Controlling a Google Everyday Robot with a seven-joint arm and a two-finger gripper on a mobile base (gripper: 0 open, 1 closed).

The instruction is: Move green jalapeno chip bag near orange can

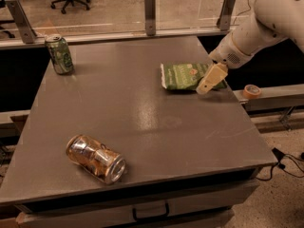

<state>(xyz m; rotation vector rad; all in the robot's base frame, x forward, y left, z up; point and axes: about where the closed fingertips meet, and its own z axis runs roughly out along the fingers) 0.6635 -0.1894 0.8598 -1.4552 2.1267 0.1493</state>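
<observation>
The green jalapeno chip bag [183, 76] lies flat on the grey table [142, 113] at its far right. The gripper [209, 81] hangs on the white arm that comes in from the upper right, just above the bag's right end. The orange can [96, 157] lies on its side near the table's front left, its silver top facing the front right. It is far from the bag.
A green can [59, 54] stands upright at the table's far left corner. A roll of tape [251, 90] sits on a ledge right of the table. A glass partition with posts [150, 7] runs along the far edge. A drawer handle [151, 212] shows below the front edge.
</observation>
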